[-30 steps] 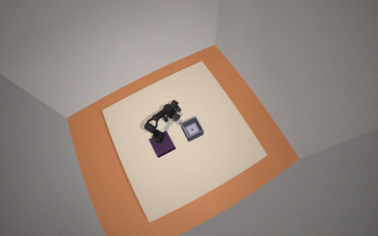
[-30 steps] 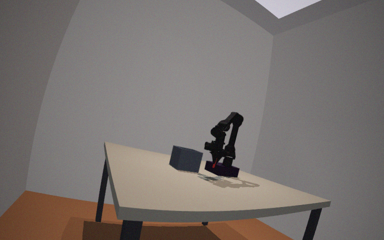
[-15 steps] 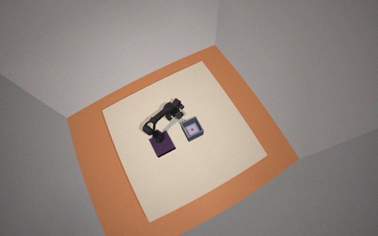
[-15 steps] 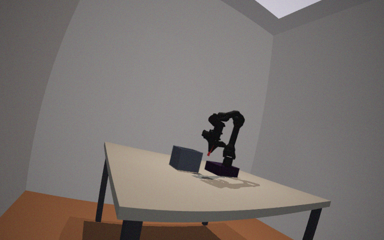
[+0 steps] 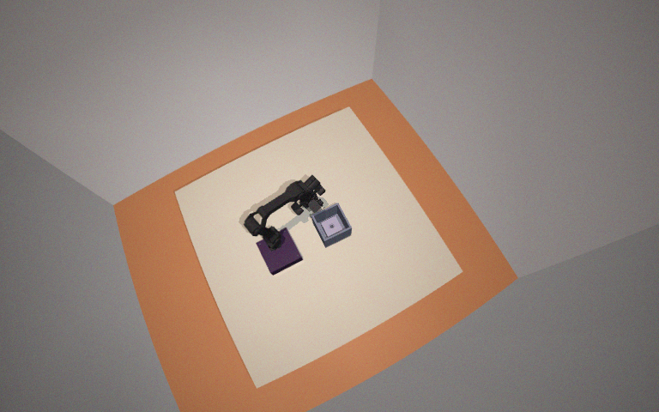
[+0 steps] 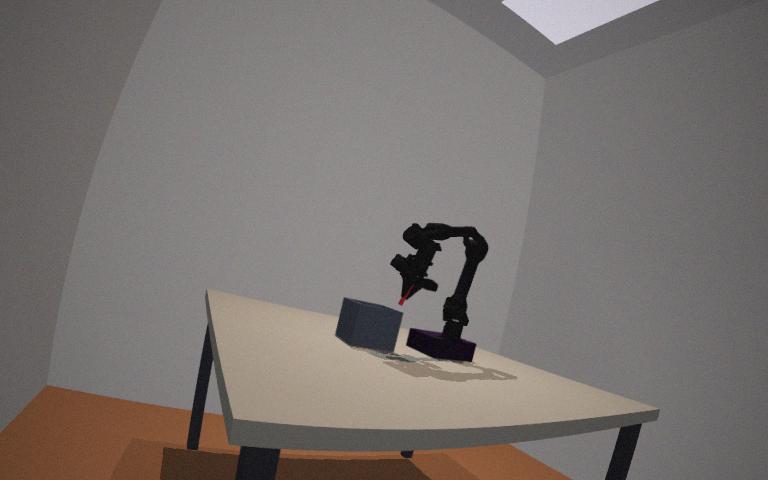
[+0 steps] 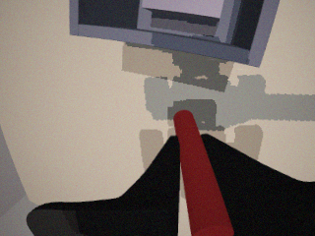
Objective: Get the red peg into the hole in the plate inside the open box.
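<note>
Top: hand (image 5: 311, 204) (image 6: 413, 291) (image 7: 188, 142) off the worktop (image 5: 359, 300) (image 6: 339, 396) (image 7: 94, 118), open box (image 5: 337, 241) (image 6: 370, 325) (image 7: 202, 47) just beside it, plate (image 5: 326, 223) (image 7: 184, 7) with its hole inside; purple block (image 5: 287, 257) (image 6: 441, 344) under the arm's foot, farther from the hand. Exterior: hand clamped on the red peg (image 6: 404, 297) (image 7: 202, 182), peg tilted, tip above the worktop, outside the box; near box wall stands between hand and plate. Wrist: peg between the fingers, box rim ahead of its tip

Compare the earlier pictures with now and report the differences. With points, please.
The claw (image 6: 405, 295) (image 7: 188, 142) has risen and swung toward the open box (image 5: 326, 236) (image 6: 370, 328) (image 7: 162, 41), carrying the red peg (image 6: 405, 295) (image 7: 199, 172) up with it. Nothing was let go; the claw stays shut on the peg. The box and the purple base block (image 5: 284, 257) (image 6: 433, 343) stayed put.
</note>
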`<state>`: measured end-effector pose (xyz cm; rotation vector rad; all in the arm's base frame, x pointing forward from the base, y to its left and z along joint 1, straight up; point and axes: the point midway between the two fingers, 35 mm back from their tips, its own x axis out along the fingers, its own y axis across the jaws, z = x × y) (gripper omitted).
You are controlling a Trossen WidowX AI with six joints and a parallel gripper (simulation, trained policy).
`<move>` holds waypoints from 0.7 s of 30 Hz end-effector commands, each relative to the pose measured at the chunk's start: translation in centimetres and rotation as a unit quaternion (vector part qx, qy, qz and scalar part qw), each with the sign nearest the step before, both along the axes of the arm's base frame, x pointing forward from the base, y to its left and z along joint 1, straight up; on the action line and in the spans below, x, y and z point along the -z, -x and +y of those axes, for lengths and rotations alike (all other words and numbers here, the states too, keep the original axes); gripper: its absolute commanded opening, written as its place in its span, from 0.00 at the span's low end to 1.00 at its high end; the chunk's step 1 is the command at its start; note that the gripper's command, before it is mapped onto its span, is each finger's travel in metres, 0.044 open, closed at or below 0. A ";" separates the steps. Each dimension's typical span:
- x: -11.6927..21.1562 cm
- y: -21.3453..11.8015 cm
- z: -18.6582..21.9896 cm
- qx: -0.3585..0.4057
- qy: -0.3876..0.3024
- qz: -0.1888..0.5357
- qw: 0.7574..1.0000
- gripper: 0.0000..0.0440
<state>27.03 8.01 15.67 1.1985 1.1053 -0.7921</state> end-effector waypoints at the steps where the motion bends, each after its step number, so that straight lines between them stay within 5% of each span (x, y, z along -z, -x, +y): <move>1: -0.3 -0.4 -1.3 0.005 0.012 0.001 1.000 0.00; 21: 0.7 -1.7 -6.7 0.025 0.040 0.040 0.998 0.00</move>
